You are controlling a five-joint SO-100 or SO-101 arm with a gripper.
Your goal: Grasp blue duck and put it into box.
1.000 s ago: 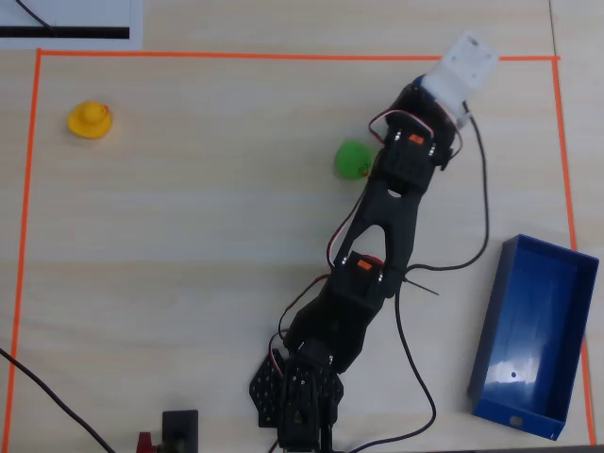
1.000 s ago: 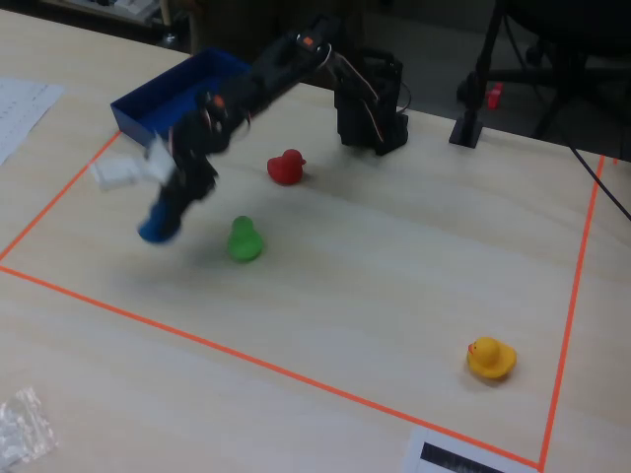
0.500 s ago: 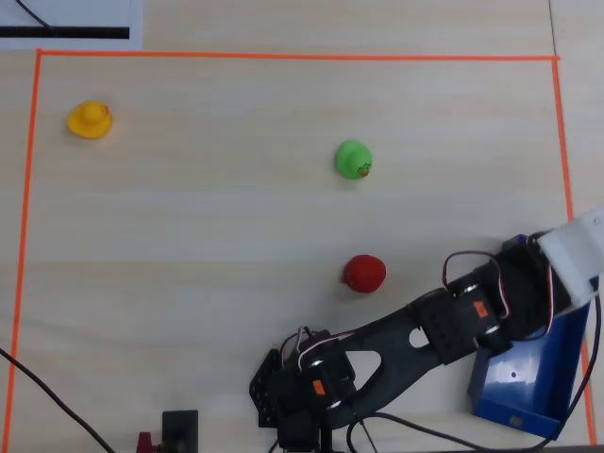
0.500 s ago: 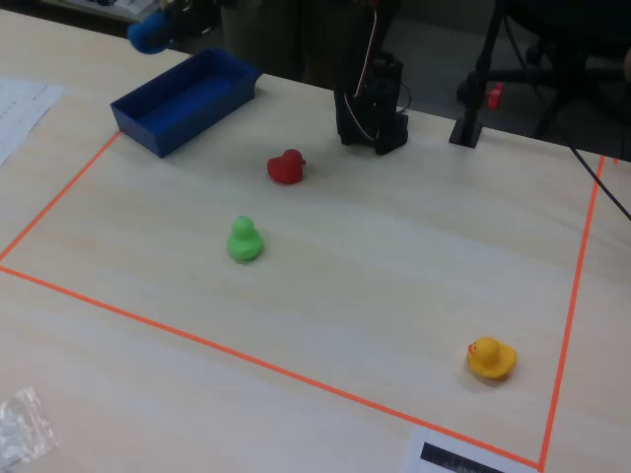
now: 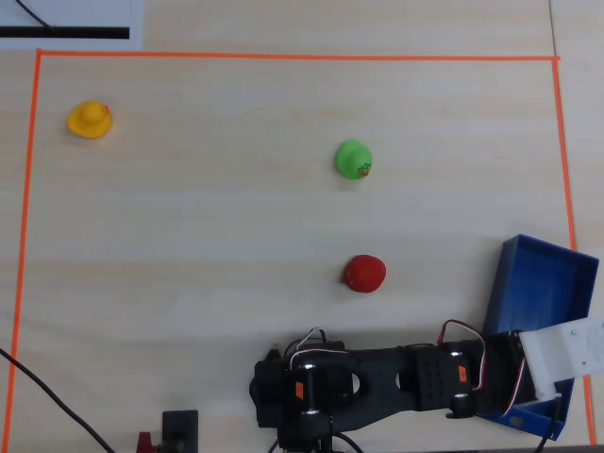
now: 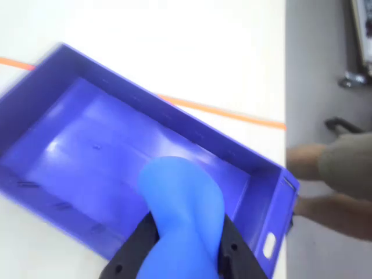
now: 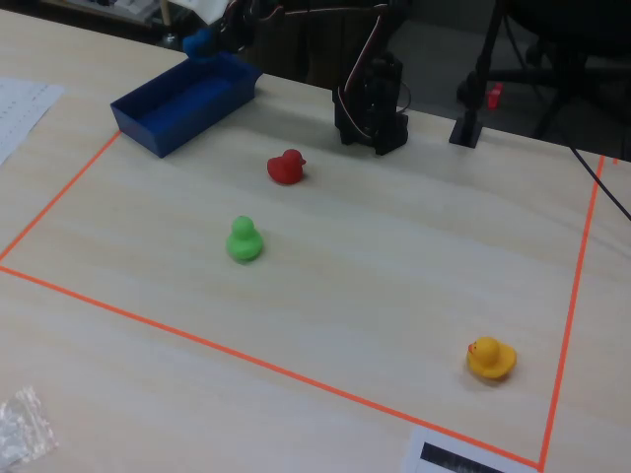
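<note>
In the wrist view my gripper [image 6: 187, 235] is shut on the blue duck [image 6: 181, 215], with a black finger [image 6: 136, 244] pressed on each side. It holds the duck in the air above the near wall of the box [image 6: 93, 151], a large blue tray whose floor is bare. In the fixed view the duck [image 7: 198, 41] hangs over the far end of the box [image 7: 148, 123]. In the overhead view the box [image 5: 538, 293] sits at the right edge, and the arm's white wrist part [image 5: 566, 349] hides the gripper and the duck.
A red duck [image 5: 363, 273], a green duck [image 5: 353, 159] and a yellow duck [image 5: 90, 119] stand on the wooden table inside an orange tape border [image 5: 283, 57]. The arm's base [image 5: 297, 387] is at the front edge. The table edge lies just in front of the box.
</note>
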